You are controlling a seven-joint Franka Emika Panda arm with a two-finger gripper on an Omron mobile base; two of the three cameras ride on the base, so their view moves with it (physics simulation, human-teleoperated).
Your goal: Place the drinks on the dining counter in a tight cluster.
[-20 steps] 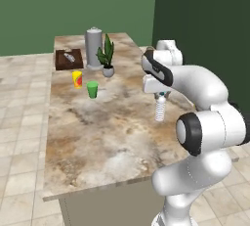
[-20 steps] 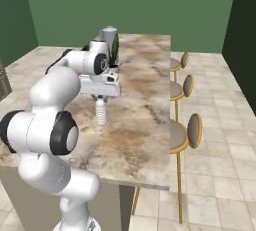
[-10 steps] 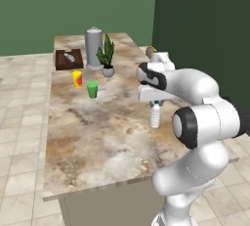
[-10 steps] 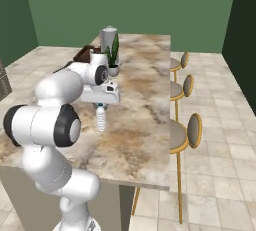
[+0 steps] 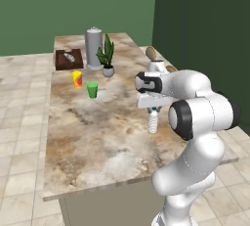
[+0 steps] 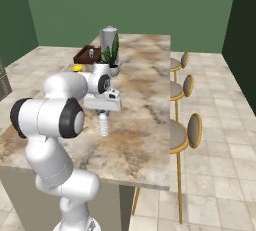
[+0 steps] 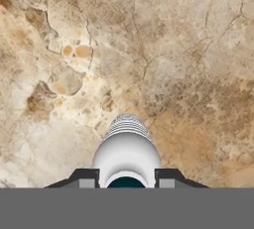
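While the arm reaches out over the dining counter [image 5: 93, 137], its gripper [image 7: 126, 176] is clamped on the small clear water bottle [image 5: 153, 121], holding it by the top with the ribbed body hanging straight down beneath the hand. In the hand view the two dark fingertips press against either side of the bottle's shoulder, with the blue cap just visible between them. The bottle is at the middle of the marbled top, toward the edge nearest the stools [image 6: 186, 134], and well apart from the green cup [image 5: 92, 89], the yellow-and-red cup [image 5: 77, 79], the potted plant [image 5: 107, 57] and the tall grey canister [image 5: 93, 48] at the far end. From the base views it looks lowered to the stone, though I can't be sure its base is touching. This reads as the setting-down step for one of the drinks, before it is let go. The next move calls for opening the fingers without tipping the bottle, leaving it standing where it is.
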